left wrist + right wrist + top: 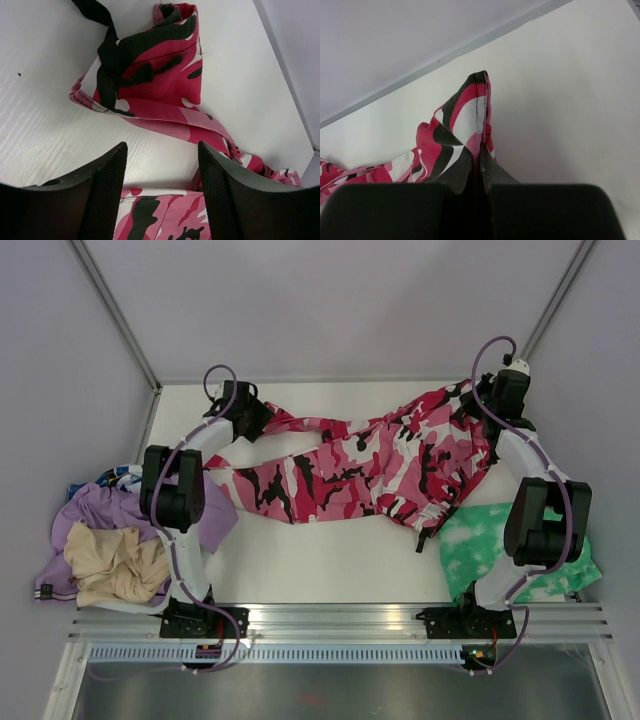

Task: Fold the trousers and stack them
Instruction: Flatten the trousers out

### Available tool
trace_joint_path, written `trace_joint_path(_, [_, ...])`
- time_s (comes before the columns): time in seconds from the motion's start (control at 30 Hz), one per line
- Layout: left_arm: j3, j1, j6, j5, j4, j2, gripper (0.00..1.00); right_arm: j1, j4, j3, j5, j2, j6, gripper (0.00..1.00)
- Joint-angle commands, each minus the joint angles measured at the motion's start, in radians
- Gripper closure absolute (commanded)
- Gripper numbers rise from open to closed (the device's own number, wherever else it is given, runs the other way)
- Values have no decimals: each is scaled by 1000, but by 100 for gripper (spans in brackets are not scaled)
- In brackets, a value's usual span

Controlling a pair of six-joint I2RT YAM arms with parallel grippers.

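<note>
Where the overhead view looks down on the table (pixel 320 560), a lilac garment (pixel 95 515) and a beige one (pixel 115 565) are heaped at the left edge beside the left arm, and a green tie-dye garment (pixel 490 545) lies under the right arm. The trousers (pixel 370 465) stretch across the far half, legs towards the left gripper (pixel 245 415), waist at the right gripper (pixel 505 385) near the back right corner. The near middle is bare.

In the left wrist view, the left gripper (pixel 161 150) stands wide with nothing pinched, above a crumpled leg end (pixel 160 75) with a black strap (pixel 100 20).

In the right wrist view, the right gripper (pixel 480 152) pinches a raised peak of the trousers (pixel 465 115) close to the back wall (pixel 395 40).
</note>
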Motion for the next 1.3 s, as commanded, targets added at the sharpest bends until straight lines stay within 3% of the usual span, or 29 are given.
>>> trace_joint_path(0.0, [-10, 0, -115, -103, -34, 11, 35, -4, 67, -3, -7, -63, 4, 100])
trace_joint_path(0.27, [134, 0, -167, -169, -84, 169, 37, -4, 84, -16, 3, -76, 22, 100])
trace_joint_path(0.37, [163, 2, -165, -180, -55, 212, 45, -4, 66, 4, 14, -66, 7, 100])
trace_joint_path(0.47, [163, 11, -162, -174, 1, 206, 70, -4, 35, 32, 23, -49, -22, 100])
trace_joint_path(0.53, [174, 19, -127, -177, 27, 184, 96, -4, 17, 52, 36, -46, -46, 100])
trace_joint_path(0.67, [206, 57, -9, -249, 63, 85, 98, -4, 10, 95, 56, -55, -86, 100])
trace_joint_path(0.77, [181, 98, 118, -282, 196, -24, 98, -6, 4, 141, 54, -59, -112, 100])
trace_joint_path(0.9, [143, 158, 229, -237, 372, -119, 98, -16, 50, 179, 25, -75, -142, 100])
trace_joint_path(1.03, [161, 209, 289, -191, 422, -182, 98, -33, 99, 210, -68, -78, -188, 100])
trace_joint_path(1.1, [209, 218, 299, -183, 396, -195, 98, -33, 144, 195, -110, -92, -215, 100])
trace_joint_path(1.27, [445, 220, 330, -229, 8, -163, 98, -33, 161, 179, -138, -121, -229, 100])
